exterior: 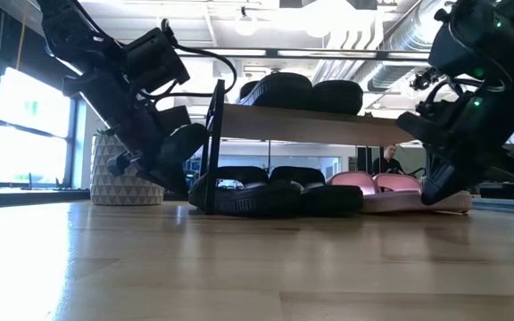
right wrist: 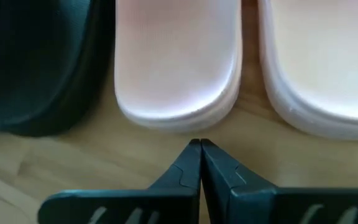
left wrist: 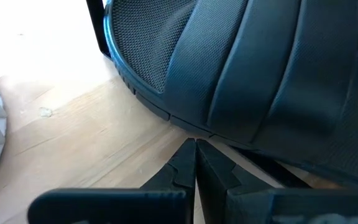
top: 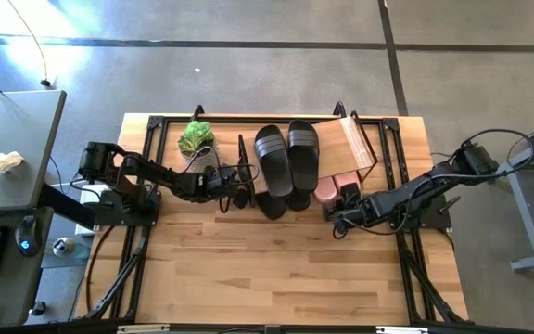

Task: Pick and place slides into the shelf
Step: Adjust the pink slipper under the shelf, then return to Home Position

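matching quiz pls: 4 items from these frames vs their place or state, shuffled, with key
Items
1. black slides pair
2. pink slides
3. potted plant
4. left gripper

Places or states
A. on the table under the shelf's wood board, just ahead of the right gripper
B. shut, tip beside the strap of a black slide lying on the table
C. on top of the shelf board
D. on the table beside the shelf's left end

Pairs: 1-C, 2-A, 3-D, 4-B
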Motion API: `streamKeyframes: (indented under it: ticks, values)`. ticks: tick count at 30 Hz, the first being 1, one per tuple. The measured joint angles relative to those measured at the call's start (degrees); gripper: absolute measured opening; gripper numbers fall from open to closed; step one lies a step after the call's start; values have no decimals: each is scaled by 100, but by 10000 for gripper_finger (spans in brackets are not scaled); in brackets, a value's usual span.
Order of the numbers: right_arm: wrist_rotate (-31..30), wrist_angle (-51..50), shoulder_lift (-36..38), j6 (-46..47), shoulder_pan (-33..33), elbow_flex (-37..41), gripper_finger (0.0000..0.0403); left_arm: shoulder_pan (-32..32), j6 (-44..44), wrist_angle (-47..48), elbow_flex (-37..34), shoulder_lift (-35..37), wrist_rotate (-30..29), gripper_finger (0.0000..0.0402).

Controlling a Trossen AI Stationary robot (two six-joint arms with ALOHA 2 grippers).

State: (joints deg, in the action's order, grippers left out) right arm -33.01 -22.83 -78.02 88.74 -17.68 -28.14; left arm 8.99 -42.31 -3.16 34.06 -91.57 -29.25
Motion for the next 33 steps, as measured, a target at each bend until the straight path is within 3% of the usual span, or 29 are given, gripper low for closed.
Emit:
streamKeyframes:
  ticks: [14, 20, 23, 25, 29, 33]
  values:
    - [1607, 337, 0, -685, -750, -2, 0, 0, -150, 740, -2, 382, -27, 0]
    - [3085, 1031, 0, -1424, -917, -4, 0, 0, -148, 1840, -2, 1091, 236, 0]
    - [3853, 1338, 0, -1815, -912, -4, 0, 0, -44, 2297, -4, 1498, 893, 0]
    - [4285, 1554, -2, -2018, -912, -4, 0, 0, 246, 2505, -4, 1780, 1633, 0]
    - [5046, 2167, -2, -2463, -896, -4, 0, -2, 635, 2488, -4, 2279, 3539, 0]
    - [5393, 2944, -2, -2829, -866, -6, 0, -2, 879, 1984, -4, 2579, 5790, 0]
